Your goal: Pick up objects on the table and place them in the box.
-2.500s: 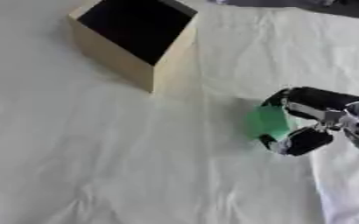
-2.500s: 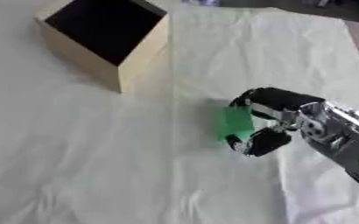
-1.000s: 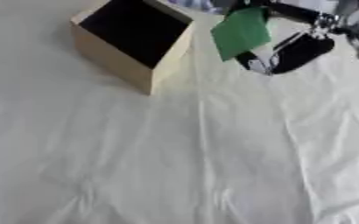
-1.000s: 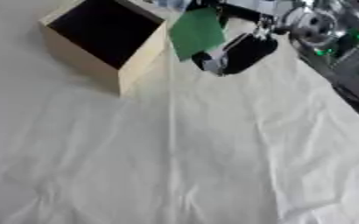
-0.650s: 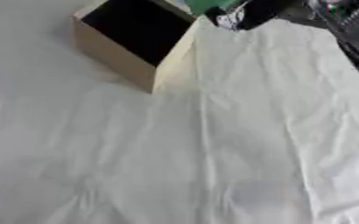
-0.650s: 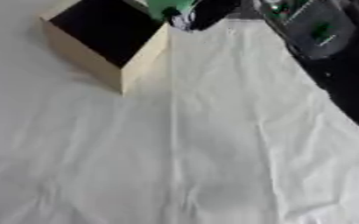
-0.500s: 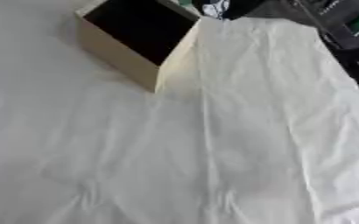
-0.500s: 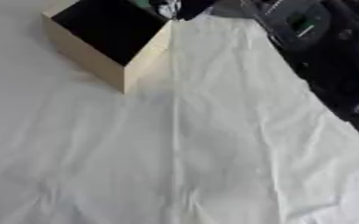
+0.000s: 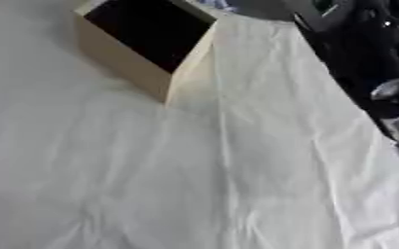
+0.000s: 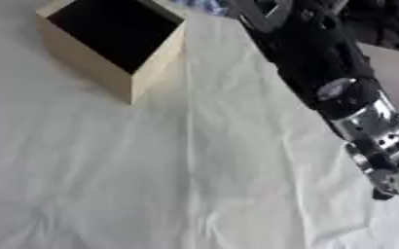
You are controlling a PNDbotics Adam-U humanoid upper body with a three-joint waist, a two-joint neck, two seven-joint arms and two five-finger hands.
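Observation:
The box is pale wood with a dark open inside and stands at the upper left on the white cloth. My right arm, black with silver joints, reaches from the lower right edge up past the box's right side to the top edge. Its hand lies beyond the top of both views. No green object shows in either view. My left hand does not show.
A wrinkled white cloth covers the table. A small bluish thing lies at the top edge behind the box. A bare tan strip of table shows at the right, beyond the cloth's edge.
My right hand lifted the green object off the cloth and carried it up toward the box, then out past the top edge. The green object has gone from view.

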